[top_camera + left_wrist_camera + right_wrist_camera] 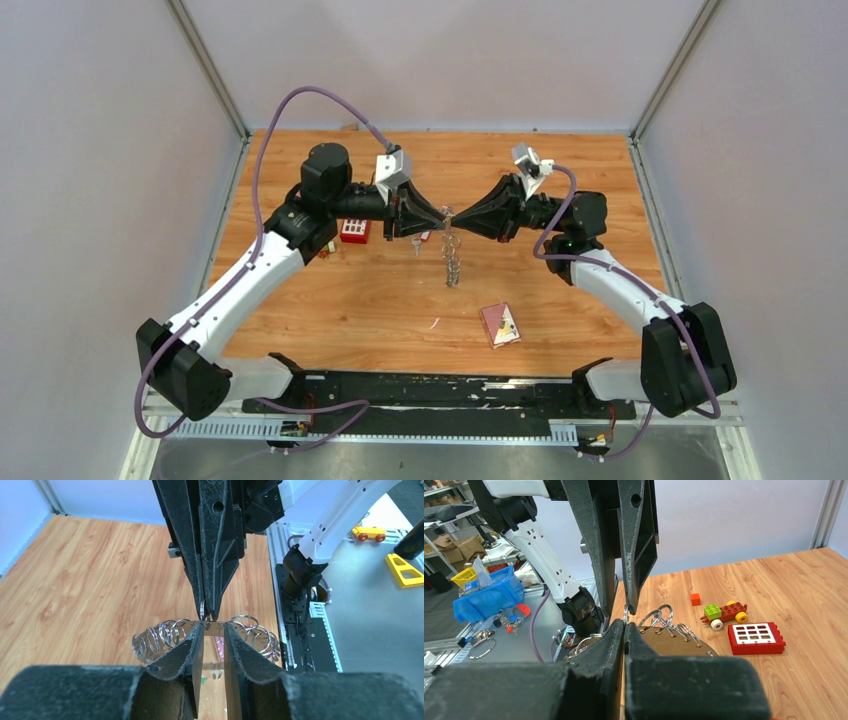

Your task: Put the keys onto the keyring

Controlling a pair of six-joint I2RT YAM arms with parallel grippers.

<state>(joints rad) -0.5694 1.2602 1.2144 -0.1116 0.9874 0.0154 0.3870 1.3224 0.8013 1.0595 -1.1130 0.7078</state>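
Observation:
The keyring hangs on edge below where both grippers meet above the table's middle. It is a flat grey ring with several small split rings along its rim. My right gripper is shut on one small split ring at the keyring's top. My left gripper faces it tip to tip, its jaws a narrow gap apart and the keyring's rim across their tips. A small silvery thing, perhaps a key, lies on the table under the left gripper. No tagged key is in either gripper.
A red block with white squares and a small toy car sit behind the left arm. A maroon card lies near the front. Off the table, red and blue tagged keys lie by a blue bin.

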